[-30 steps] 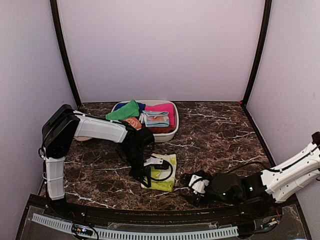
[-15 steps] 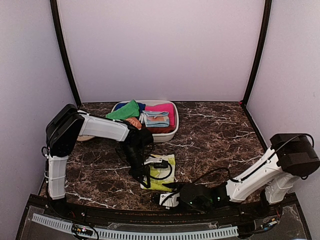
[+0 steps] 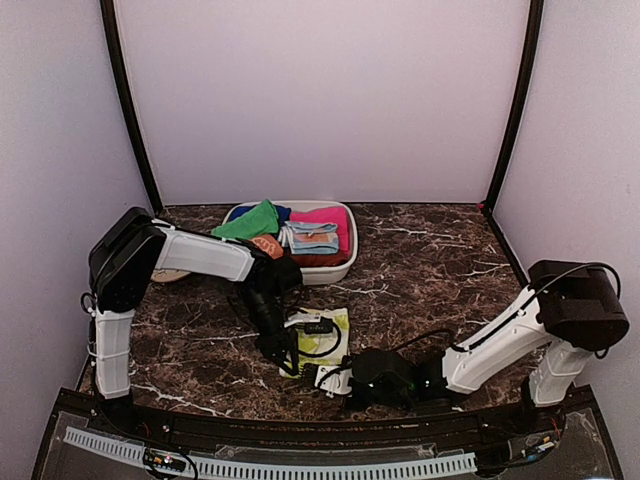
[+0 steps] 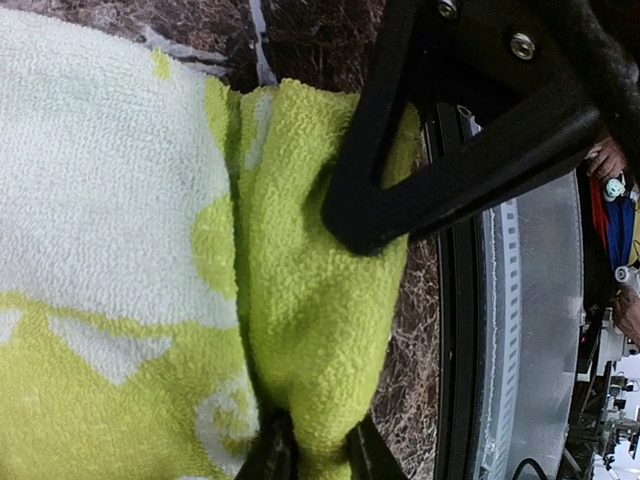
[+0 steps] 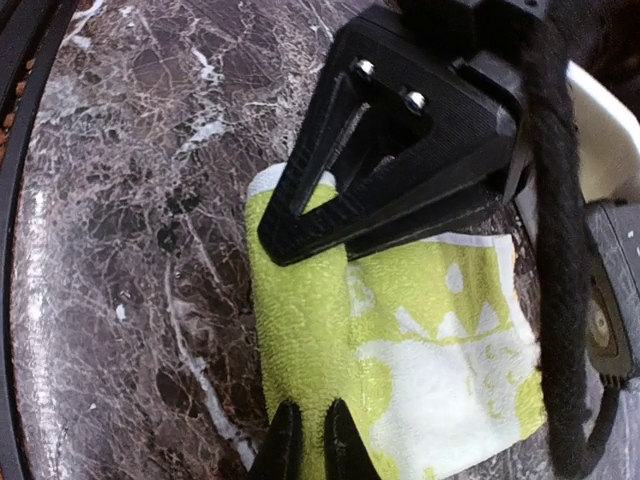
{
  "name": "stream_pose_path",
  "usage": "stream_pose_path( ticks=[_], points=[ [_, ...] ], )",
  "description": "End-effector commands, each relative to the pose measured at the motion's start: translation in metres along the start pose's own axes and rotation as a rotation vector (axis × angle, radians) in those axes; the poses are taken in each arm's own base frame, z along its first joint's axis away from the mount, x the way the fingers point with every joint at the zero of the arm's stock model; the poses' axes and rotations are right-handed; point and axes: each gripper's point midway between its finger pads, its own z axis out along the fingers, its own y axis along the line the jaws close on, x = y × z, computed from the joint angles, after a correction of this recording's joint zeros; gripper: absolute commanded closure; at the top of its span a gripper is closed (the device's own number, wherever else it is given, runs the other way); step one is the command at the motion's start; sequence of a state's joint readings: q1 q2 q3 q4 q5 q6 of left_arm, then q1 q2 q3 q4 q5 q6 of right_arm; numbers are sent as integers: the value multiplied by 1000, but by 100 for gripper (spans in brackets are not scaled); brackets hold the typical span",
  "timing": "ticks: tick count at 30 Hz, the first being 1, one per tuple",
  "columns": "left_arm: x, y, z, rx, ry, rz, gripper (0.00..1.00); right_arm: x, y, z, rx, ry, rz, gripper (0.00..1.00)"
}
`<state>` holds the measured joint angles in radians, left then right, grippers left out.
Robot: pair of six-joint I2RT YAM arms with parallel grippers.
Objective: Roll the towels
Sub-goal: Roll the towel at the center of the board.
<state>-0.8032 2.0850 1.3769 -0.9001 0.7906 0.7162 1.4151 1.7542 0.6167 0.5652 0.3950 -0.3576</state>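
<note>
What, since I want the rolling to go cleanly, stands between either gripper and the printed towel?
Nothing visible does. The left gripper and the right gripper each have their jaws closed on the rolled yellow-green edge of the printed towel, one towards each end.

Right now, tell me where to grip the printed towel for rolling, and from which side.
Grip the doubled-over edge along the near side of the printed towel, coming in at either end of it. That fold is thicker than the flat cloth, so fingers can straddle it. The right gripper and left gripper pinch it that way.
</note>
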Motion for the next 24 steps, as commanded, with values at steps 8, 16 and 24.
stream_pose_path(
  ticks=[8, 16, 24],
  points=[
    [-6, 14, -64, -390, -160, 154, 64, 12, -7, 6, -227, 147, 569, 100],
    [-4, -23, -86, -533, -237, 386, 51, 18, -15, 8, -490, 264, 1019, 100],
    [-11, -17, -53, -615, -51, 544, 52, 18, -22, 14, -630, 320, 1235, 100]
  ],
)
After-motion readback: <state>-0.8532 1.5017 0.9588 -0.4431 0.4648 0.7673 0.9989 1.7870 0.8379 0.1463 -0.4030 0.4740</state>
